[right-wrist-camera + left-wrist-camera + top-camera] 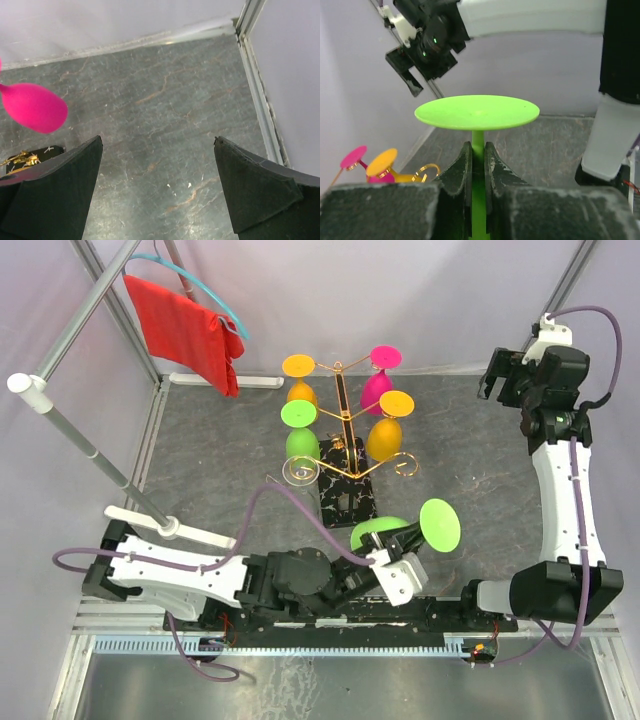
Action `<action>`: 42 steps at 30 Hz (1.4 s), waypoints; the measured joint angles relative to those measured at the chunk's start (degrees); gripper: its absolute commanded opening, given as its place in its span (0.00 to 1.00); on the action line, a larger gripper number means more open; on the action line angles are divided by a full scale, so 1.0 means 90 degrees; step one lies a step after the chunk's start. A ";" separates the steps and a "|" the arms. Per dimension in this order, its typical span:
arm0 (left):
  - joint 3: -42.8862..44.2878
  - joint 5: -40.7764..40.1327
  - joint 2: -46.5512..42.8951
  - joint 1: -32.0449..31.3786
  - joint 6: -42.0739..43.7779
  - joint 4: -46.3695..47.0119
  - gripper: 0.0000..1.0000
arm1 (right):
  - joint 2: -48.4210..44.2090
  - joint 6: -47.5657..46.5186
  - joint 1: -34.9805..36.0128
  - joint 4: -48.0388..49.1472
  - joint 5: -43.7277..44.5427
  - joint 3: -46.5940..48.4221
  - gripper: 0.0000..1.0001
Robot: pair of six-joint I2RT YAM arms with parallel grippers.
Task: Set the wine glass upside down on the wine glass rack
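My left gripper (410, 536) is shut on the stem of a green wine glass (440, 524), lying tilted, its bowl (376, 531) toward the rack and its foot to the right. In the left wrist view my fingers (462, 170) clamp the green stem (478, 139) below the round foot (477, 111). The gold wire wine glass rack (343, 420) stands on its black veined base (348, 498) behind and left of the held glass. It carries an orange (300, 390), a green (302, 435), a pink (378, 385) and another orange glass (386, 430), all upside down. My right gripper (157, 142) is open and empty at the far right.
A red cloth (185, 330) hangs on a blue hanger from a grey rail at the back left. A white-capped pole (90, 445) slants down to a white foot (170, 530). Pale tent walls close in the grey marbled floor (470, 460).
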 measured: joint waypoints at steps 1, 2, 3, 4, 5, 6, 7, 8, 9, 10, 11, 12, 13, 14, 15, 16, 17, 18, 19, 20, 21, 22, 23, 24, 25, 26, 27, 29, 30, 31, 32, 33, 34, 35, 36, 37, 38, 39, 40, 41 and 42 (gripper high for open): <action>-0.0265 -0.0097 0.0000 -0.0097 0.0029 0.0243 0.03 | 0.0000 0.0044 -0.0087 -0.0010 -0.0058 -0.0075 1.00; -0.0529 -0.0202 -0.0005 -0.0143 0.0032 0.0508 0.03 | 0.0000 0.0080 -0.0146 -0.0027 -0.0126 -0.0134 1.00; -0.0799 -0.0318 -0.0005 -0.0151 0.0029 0.0782 0.03 | 0.0000 0.0102 -0.0180 -0.0034 -0.0172 -0.0175 1.00; -0.1061 -0.0449 -0.0005 -0.0148 0.0029 0.1056 0.03 | -0.0002 0.0138 -0.0206 -0.0044 -0.0231 -0.0214 1.00; -0.1258 -0.0568 -0.0005 -0.0143 0.0029 0.1268 0.03 | -0.0005 0.0175 -0.0221 -0.0053 -0.0279 -0.0231 1.00; -0.1491 -0.0719 -0.0005 -0.0131 0.0029 0.1571 0.03 | -0.0017 0.0194 -0.0236 -0.0049 -0.0313 -0.0250 1.00; -0.1727 -0.0877 -0.0005 -0.0119 0.0029 0.1909 0.03 | -0.0036 0.0219 -0.0238 -0.0041 -0.0342 -0.0265 1.00; -0.1972 -0.1032 -0.0005 -0.0107 0.0032 0.2322 0.03 | -0.0073 0.0243 -0.0243 -0.0032 -0.0372 -0.0301 1.00; -0.2025 -0.1059 -0.0005 -0.0095 0.0032 0.2426 0.03 | -0.0119 0.0265 -0.0243 -0.0019 -0.0398 -0.0342 1.00; -0.2149 -0.1122 -0.0005 -0.0056 0.0019 0.2715 0.03 | -0.0172 0.0294 -0.0243 -0.0012 -0.0425 -0.0393 1.00; -0.2242 -0.1163 -0.0005 -0.0005 -0.0051 0.2946 0.03 | -0.0233 0.0321 -0.0243 -0.0017 -0.0459 -0.0444 1.00; -0.2302 -0.1175 -0.0012 0.0051 -0.0143 0.3104 0.03 | -0.0287 0.0350 -0.0243 -0.0015 -0.0498 -0.0491 1.00; -0.2382 -0.1151 -0.0039 0.0180 -0.0338 0.3262 0.03 | -0.0340 0.0364 -0.0243 -0.0019 -0.0525 -0.0532 1.00; -0.2441 -0.1105 -0.0066 0.0291 -0.0483 0.3337 0.03 | -0.0379 0.0381 -0.0245 -0.0019 -0.0551 -0.0554 1.00; -0.2516 -0.1044 -0.0107 0.0459 -0.0707 0.3400 0.03 | -0.0408 0.0401 -0.0245 -0.0015 -0.0578 -0.0571 1.00; -0.2601 -0.0991 -0.0153 0.0636 -0.0930 0.3446 0.03 | -0.0437 0.0406 -0.0245 -0.0010 -0.0617 -0.0585 1.00; -0.2671 -0.0947 -0.0192 0.0772 -0.1090 0.3475 0.03 | -0.0452 0.0410 -0.0245 -0.0007 -0.0639 -0.0595 1.00; -0.2759 -0.0879 -0.0238 0.0942 -0.1290 0.3514 0.03 | -0.0466 0.0418 -0.0245 -0.0002 -0.0665 -0.0612 1.00; -0.2844 -0.0831 -0.0274 0.1095 -0.1481 0.3541 0.03 | -0.0481 0.0423 -0.0245 0.0010 -0.0673 -0.0636 1.00; -0.2926 -0.0777 -0.0304 0.1214 -0.1661 0.3565 0.03 | -0.0488 0.0423 -0.0245 0.0005 -0.0682 -0.0656 1.00; -0.3002 -0.0707 -0.0313 0.1304 -0.1831 0.3587 0.03 | -0.0498 0.0425 -0.0245 0.0012 -0.0687 -0.0682 1.00; -0.3058 -0.0658 -0.0313 0.1355 -0.1960 0.3589 0.03 | -0.0503 0.0423 -0.0243 0.0010 -0.0692 -0.0704 1.00; -0.3109 -0.0612 -0.0304 0.1382 -0.2079 0.3597 0.03 | -0.0505 0.0423 -0.0243 0.0007 -0.0697 -0.0716 1.00; -0.3150 -0.0554 -0.0277 0.1394 -0.2169 0.3623 0.03 | -0.0505 0.0423 -0.0245 0.0007 -0.0709 -0.0726 1.00; -0.3179 -0.0510 -0.0231 0.1394 -0.2263 0.3689 0.03 | -0.0505 0.0423 -0.0245 0.0010 -0.0714 -0.0736 1.00; -0.3198 -0.0452 -0.0143 0.1394 -0.2375 0.3772 0.03 | -0.0510 0.0420 -0.0245 0.0005 -0.0716 -0.0738 1.00; -0.3208 -0.0391 -0.0070 0.1392 -0.2446 0.3837 0.03 | -0.0515 0.0418 -0.0245 0.0007 -0.0716 -0.0743 1.00; -0.3225 -0.0357 0.0061 0.1392 -0.2514 0.3956 0.03 | -0.0532 0.0398 -0.0245 0.0002 -0.0714 -0.0748 1.00; -0.3240 -0.0350 0.0148 0.1392 -0.2555 0.4044 0.03 | -0.0544 0.0391 -0.0245 0.0002 -0.0714 -0.0750 1.00; -0.3254 -0.0355 0.0214 0.1392 -0.2589 0.4107 0.03 | -0.0556 0.0376 -0.0245 0.0005 -0.0714 -0.0750 1.00; -0.3283 -0.0381 0.0299 0.1392 -0.2633 0.4199 0.03 | -0.0571 0.0362 -0.0245 0.0007 -0.0712 -0.0760 1.00; -0.3313 -0.0406 0.0374 0.1392 -0.2657 0.4284 0.03 | -0.0600 0.0345 -0.0245 0.0005 -0.0707 -0.0777 1.00; -0.3354 -0.0461 0.0457 0.1392 -0.2688 0.4388 0.03 | -0.0639 0.0328 -0.0245 0.0005 -0.0699 -0.0811 1.00; -0.3385 -0.0522 0.0525 0.1392 -0.2696 0.4473 0.03 | -0.0675 0.0321 -0.0245 0.0002 -0.0685 -0.0845 1.00; -0.3417 -0.0627 0.0629 0.1387 -0.2696 0.4646 0.03 | -0.0743 0.0316 -0.0245 0.0012 -0.0682 -0.0908 1.00; -0.3424 -0.0709 0.0714 0.1387 -0.2696 0.4750 0.03 | -0.0794 0.0308 -0.0245 0.0007 -0.0678 -0.0954 1.00; -0.3427 -0.0792 0.0823 0.1387 -0.2693 0.4898 0.03 | -0.0852 0.0299 -0.0245 0.0002 -0.0678 -0.1005 1.00; -0.3427 -0.0882 0.0945 0.1387 -0.2691 0.5071 0.03 | -0.0913 0.0289 -0.0245 -0.0007 -0.0675 -0.1047 1.00; -0.3427 -0.0964 0.1061 0.1387 -0.2686 0.5241 0.03 | -0.0962 0.0274 -0.0245 -0.0024 -0.0675 -0.1066 1.00; -0.3427 -0.1037 0.1180 0.1384 -0.2681 0.5423 0.03 | -0.1001 0.0265 -0.0245 -0.0022 -0.0673 -0.1076 1.00; -0.3427 -0.1095 0.1290 0.1379 -0.2659 0.5591 0.03 | -0.1035 0.0238 -0.0245 -0.0022 -0.0670 -0.1083 1.00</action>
